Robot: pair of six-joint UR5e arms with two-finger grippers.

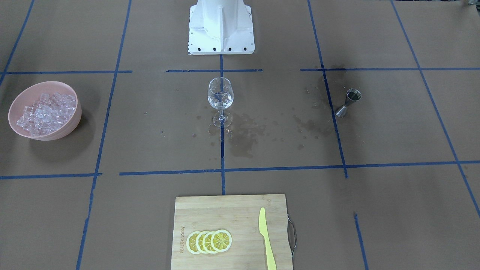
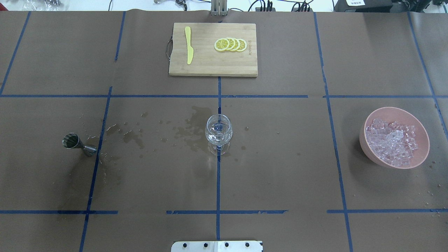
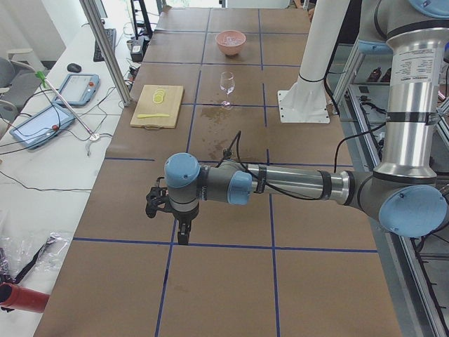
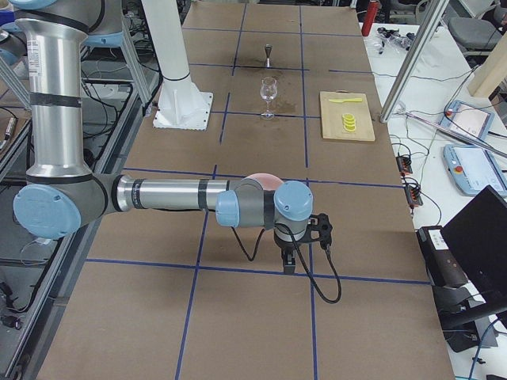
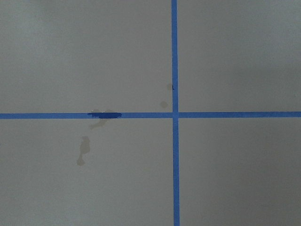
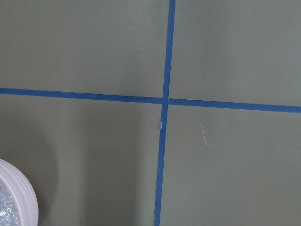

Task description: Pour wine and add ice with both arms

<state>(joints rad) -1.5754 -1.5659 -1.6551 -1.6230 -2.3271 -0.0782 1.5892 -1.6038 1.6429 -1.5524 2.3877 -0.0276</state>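
Spreading beside the wine glass (image 2: 218, 133), wet stains (image 2: 196, 123) darken the brown-papered table (image 2: 280, 175).

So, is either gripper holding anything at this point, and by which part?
Nothing seems held: the left gripper and right gripper hang over the table with nothing in them; the jigger, wine glass and bowl of ice stand apart.

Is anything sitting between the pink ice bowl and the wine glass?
Nothing visible: only bare brown table crossed by blue tape between the pink bowl of clear ice cubes and the stemmed wine glass.
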